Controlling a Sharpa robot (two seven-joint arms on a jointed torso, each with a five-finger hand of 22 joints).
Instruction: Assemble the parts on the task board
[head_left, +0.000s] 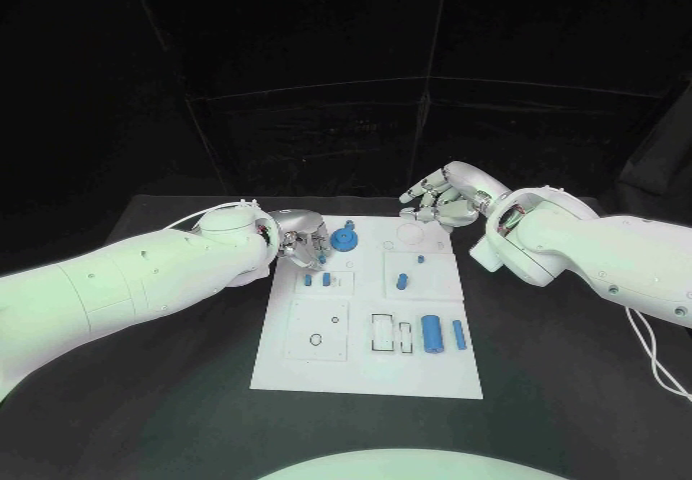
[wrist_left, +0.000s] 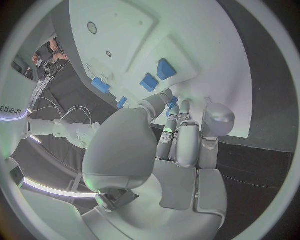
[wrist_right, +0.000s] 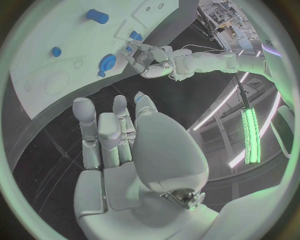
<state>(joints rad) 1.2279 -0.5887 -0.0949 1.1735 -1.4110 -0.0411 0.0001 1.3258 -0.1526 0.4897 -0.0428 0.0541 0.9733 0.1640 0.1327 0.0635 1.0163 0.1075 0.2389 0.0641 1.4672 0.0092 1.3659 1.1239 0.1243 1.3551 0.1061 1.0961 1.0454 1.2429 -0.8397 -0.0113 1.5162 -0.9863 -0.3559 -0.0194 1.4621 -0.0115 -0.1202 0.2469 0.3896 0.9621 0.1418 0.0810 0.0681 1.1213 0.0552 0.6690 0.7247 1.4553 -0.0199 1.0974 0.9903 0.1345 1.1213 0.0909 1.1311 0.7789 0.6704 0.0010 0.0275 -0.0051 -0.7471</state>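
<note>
On task board (head_left: 296, 370), blue cylinder (head_left: 433, 333) lengthwise

The silver left hand (head_left: 299, 245) covered the far left edge of the white rectangular task board (head_left: 289, 365), and its curled fingers seemed to pinch a small blue part.

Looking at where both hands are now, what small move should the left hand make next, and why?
Probably the left hand should keep its fingertips closed on the small blue part over the white task board. Its fingers are partly curled and seem to hold a small blue part, while the right hand hovers past the board's far edge, holding nothing.
</note>
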